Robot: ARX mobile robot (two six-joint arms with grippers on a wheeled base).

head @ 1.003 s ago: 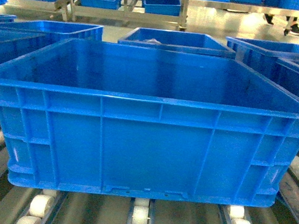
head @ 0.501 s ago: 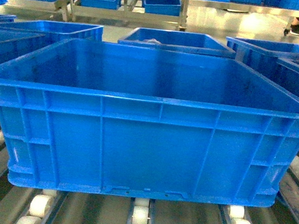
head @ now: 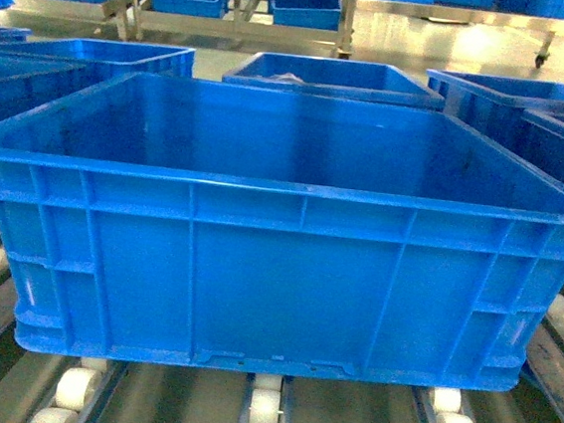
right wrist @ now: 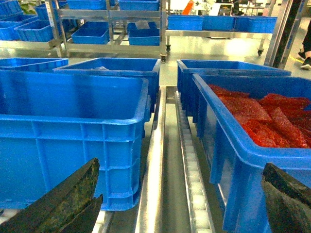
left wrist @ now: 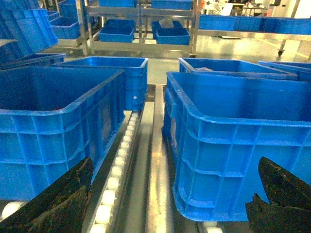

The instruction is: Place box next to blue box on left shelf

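Note:
The box (head: pixel 281 221), a large bright-blue ribbed crate, stands empty on the white wheels of the left shelf (head: pixel 263 410) and fills the head view. A blue box (left wrist: pixel 53 126) stands to its left across a narrow rail gap. My left gripper (left wrist: pixel 175 170) is open, its dark fingers (left wrist: pixel 63 199) spread wide before that gap and the box's left corner (left wrist: pixel 233 145). My right gripper (right wrist: pixel 181 165) is open too, facing the gap to the right of the box (right wrist: pixel 73 141). Neither gripper touches or holds anything. Neither shows in the head view.
A blue crate holding red bags (right wrist: pixel 262 116) stands right of the box. More blue crates (head: pixel 330 76) sit behind on the roller rails (right wrist: pixel 194 184). A steel rack with blue bins (head: pixel 232 7) stands across the floor.
A person's feet in the far background have walked out of view to the right. The box and the rack have not moved.

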